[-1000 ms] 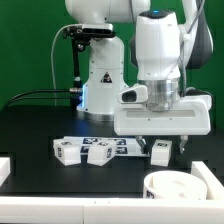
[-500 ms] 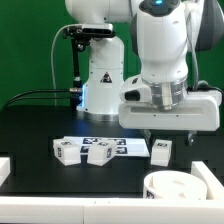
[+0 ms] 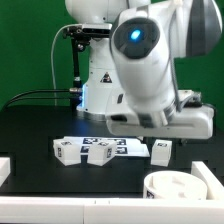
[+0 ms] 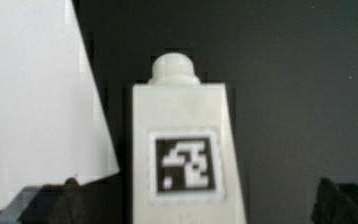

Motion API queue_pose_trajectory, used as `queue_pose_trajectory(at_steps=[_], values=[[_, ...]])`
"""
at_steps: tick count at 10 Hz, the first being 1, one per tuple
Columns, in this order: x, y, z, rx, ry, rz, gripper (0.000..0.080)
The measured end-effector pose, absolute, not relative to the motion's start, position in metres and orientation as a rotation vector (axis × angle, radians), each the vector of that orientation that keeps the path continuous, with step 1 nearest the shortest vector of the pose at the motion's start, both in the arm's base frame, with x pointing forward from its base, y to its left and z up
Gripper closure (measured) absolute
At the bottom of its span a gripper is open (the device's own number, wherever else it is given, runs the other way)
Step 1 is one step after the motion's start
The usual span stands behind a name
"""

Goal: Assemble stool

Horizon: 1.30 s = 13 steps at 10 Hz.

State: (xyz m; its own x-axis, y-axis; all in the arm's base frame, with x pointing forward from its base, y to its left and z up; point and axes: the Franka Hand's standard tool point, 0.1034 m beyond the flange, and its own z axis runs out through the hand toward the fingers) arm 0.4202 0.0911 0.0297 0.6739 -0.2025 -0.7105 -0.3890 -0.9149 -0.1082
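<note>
White leg (image 4: 179,140) sits centred under your gripper (image 4: 197,200), its jaws spread wide and, as far as the dim wrist view shows, touching nothing; marker board (image 4: 43,100) just beside.

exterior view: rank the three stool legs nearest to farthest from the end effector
1. lone leg: on the exterior view's right, just below the open end effector.
2. middle leg: near the centre of the table, well off to the exterior view's left.
3. end leg: farthest toward the exterior view's left.
</note>
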Motion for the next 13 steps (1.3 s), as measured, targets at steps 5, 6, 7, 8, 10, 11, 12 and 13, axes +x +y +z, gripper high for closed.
queue_pose_trajectory(at_steps=[5, 6, 7, 8, 10, 11, 12, 13], values=[[0.415, 0.096, 0.018, -2.46, 0.529, 1.352, 0.015], [0.412, 0.096, 0.016, -2.417, 0.551, 1.38, 0.015], [0.413, 0.094, 0.016, -2.399, 0.555, 1.396, 0.015], [0.413, 0.095, 0.016, -2.403, 0.553, 1.392, 0.015], [0.412, 0.095, 0.014, -2.401, 0.553, 1.398, 0.015], [0.409, 0.095, 0.011, -2.394, 0.567, 1.412, 0.015], [0.407, 0.096, 0.008, -2.389, 0.577, 1.426, 0.0157], [0.407, 0.096, 0.009, -2.39, 0.575, 1.424, 0.0157]])
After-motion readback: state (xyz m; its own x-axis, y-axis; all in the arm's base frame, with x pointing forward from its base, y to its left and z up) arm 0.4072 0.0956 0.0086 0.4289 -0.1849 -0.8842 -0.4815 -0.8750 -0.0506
